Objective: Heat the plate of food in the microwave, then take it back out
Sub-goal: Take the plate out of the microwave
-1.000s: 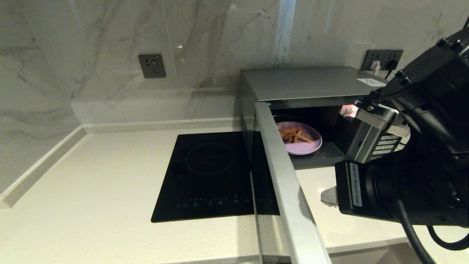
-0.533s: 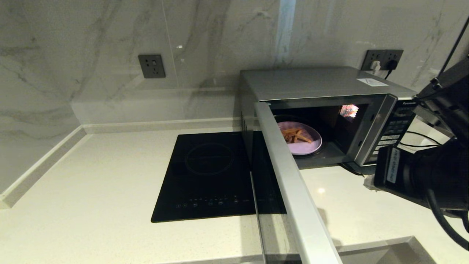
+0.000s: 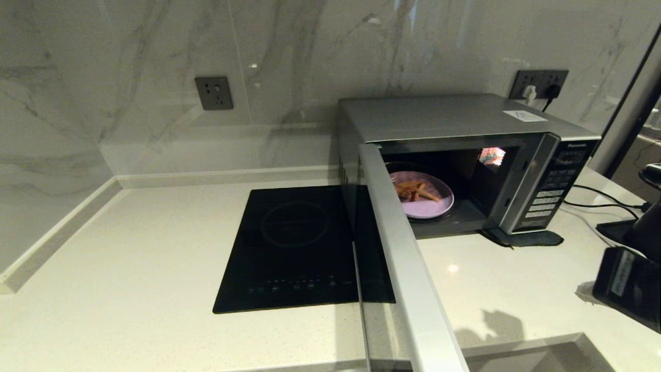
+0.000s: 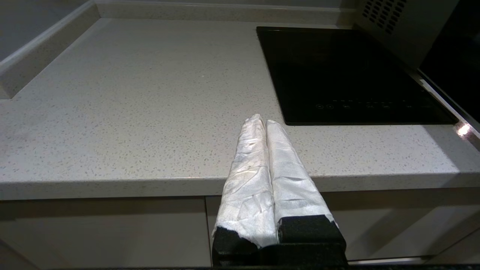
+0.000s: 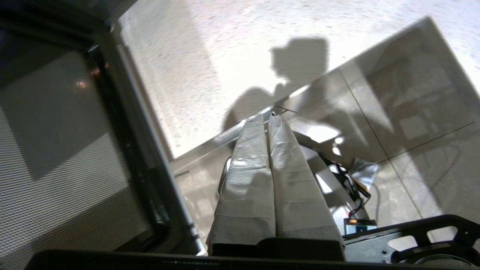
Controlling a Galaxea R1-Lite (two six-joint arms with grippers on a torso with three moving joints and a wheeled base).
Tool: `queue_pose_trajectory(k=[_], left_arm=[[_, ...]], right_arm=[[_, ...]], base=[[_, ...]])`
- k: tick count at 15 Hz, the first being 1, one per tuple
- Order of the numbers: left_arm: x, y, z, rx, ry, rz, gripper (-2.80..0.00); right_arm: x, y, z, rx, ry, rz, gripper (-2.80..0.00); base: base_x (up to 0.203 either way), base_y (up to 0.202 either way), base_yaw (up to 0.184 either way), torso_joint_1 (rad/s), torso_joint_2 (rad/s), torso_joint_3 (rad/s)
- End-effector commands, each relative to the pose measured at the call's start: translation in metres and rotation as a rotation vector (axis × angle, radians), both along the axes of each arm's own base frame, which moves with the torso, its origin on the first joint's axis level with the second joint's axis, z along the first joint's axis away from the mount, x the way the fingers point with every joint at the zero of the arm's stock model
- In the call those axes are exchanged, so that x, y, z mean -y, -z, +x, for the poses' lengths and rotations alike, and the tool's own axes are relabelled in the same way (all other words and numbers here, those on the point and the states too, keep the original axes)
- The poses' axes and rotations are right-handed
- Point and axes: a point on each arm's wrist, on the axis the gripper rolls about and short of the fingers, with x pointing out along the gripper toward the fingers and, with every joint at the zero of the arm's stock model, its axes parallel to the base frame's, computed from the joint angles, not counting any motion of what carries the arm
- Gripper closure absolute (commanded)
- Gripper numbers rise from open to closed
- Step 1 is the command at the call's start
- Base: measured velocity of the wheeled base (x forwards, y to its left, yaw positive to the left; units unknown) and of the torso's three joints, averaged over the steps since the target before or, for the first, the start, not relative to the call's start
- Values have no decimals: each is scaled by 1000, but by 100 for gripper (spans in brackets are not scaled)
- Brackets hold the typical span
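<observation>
The silver microwave (image 3: 444, 116) stands at the back right of the counter with its door (image 3: 408, 268) swung wide open towards me. Inside rests the lilac plate of food (image 3: 431, 206), with fries and a brown piece (image 3: 413, 191) on it. My right gripper (image 5: 267, 117) is shut and holds nothing; in the head view it sits low at the far right (image 3: 586, 293), well clear of the microwave. My left gripper (image 4: 262, 120) is shut and empty, hovering at the counter's front edge, left of the hob.
A flat black induction hob (image 3: 299, 248) lies left of the microwave, partly behind the open door. Cables (image 3: 599, 199) and a black object (image 3: 614, 230) lie right of the microwave. Wall sockets (image 3: 214, 93) sit on the marble backsplash. The pale counter (image 3: 129, 258) stretches left.
My right arm has pulled back from the front of the microwave, down and to the right, uncovering the button panel. The door stays open and the plate has not moved.
</observation>
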Motion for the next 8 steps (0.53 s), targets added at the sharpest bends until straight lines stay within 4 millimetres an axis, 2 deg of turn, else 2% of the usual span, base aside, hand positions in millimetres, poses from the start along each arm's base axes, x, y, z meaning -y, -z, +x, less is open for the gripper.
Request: queue_pose_trajectory(k=[1, 3, 4, 5, 8], left_arm=[[0, 0, 0, -1, -1, 0, 0], [0, 0, 0, -1, -1, 0, 0], [0, 0, 0, -1, -1, 0, 0], [0, 0, 0, -1, -1, -1, 0], [0, 0, 0, -1, -1, -2, 0]], right_arm=[[23, 2, -22, 53, 52, 35, 0], [29, 0, -27, 71, 69, 43, 0], [30, 1, -27, 67, 80, 40, -127], [31, 3, -27, 61, 87, 36, -280], [30, 6, -24, 51, 99, 33, -280]], base=[[0, 0, 0, 0, 0, 0], [0, 0, 0, 0, 0, 0], [0, 0, 0, 0, 0, 0], [0, 0, 0, 0, 0, 0], [0, 0, 0, 0, 0, 0]])
